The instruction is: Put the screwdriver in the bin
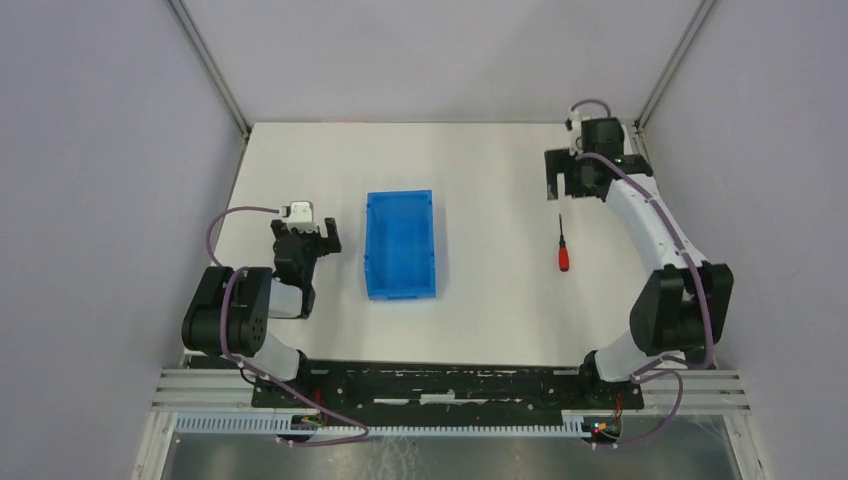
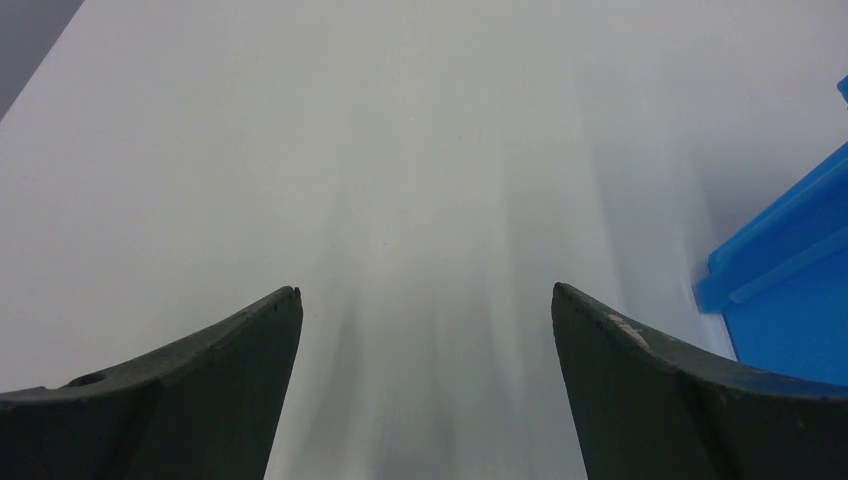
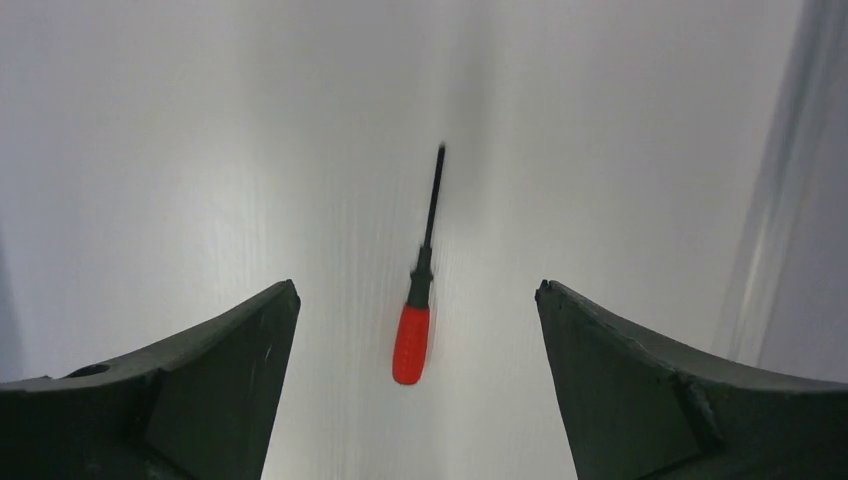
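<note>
The screwdriver [image 1: 563,246], with a red handle and thin black shaft, lies on the white table right of centre. In the right wrist view it [image 3: 412,343] lies on the table below and between my open fingers, apart from both. My right gripper [image 1: 572,190] is open and empty, hovering just beyond the screwdriver's far end; it also shows in its wrist view [image 3: 415,290]. The blue bin [image 1: 400,244] stands open-topped left of centre. My left gripper [image 1: 312,238] is open and empty to the bin's left. In the left wrist view [image 2: 425,290] the bin's corner [image 2: 790,290] shows at right.
The white table [image 1: 490,320] is walled by grey panels with metal corner posts [image 1: 212,65] at the back. The right post runs along the right edge of the right wrist view [image 3: 775,200]. The arms' bases sit on a rail [image 1: 440,385] at the near edge.
</note>
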Robot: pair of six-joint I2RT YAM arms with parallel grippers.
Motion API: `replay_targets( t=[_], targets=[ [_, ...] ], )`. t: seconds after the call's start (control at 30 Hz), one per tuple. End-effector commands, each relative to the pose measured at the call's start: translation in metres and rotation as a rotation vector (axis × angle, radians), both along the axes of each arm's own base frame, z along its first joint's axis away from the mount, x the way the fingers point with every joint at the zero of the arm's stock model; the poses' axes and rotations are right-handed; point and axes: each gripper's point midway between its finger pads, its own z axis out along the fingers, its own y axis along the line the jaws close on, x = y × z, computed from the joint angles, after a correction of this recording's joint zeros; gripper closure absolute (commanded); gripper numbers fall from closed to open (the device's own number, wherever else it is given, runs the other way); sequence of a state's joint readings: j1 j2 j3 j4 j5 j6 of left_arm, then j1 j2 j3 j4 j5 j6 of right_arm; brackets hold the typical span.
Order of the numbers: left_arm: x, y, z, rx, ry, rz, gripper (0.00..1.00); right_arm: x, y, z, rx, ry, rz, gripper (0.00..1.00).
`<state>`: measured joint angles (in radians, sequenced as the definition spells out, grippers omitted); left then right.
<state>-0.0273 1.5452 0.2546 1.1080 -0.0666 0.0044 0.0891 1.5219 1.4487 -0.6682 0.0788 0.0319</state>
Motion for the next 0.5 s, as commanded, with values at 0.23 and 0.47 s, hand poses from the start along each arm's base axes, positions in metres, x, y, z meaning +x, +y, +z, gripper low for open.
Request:
replay_targets(
  t=[0.23,0.47],
  targets=[
    [0.004,-0.001,0.015,-0.032,-0.053,-0.001,0.0,-0.064,-0.014,-0.182,0.013,0.405,-0.086,0.34],
    [0.004,-0.001,0.015,-0.032,-0.053,-0.002,0.0,-0.075,-0.019,-0.208,-0.006,0.463,-0.107,0.75]
  ],
)
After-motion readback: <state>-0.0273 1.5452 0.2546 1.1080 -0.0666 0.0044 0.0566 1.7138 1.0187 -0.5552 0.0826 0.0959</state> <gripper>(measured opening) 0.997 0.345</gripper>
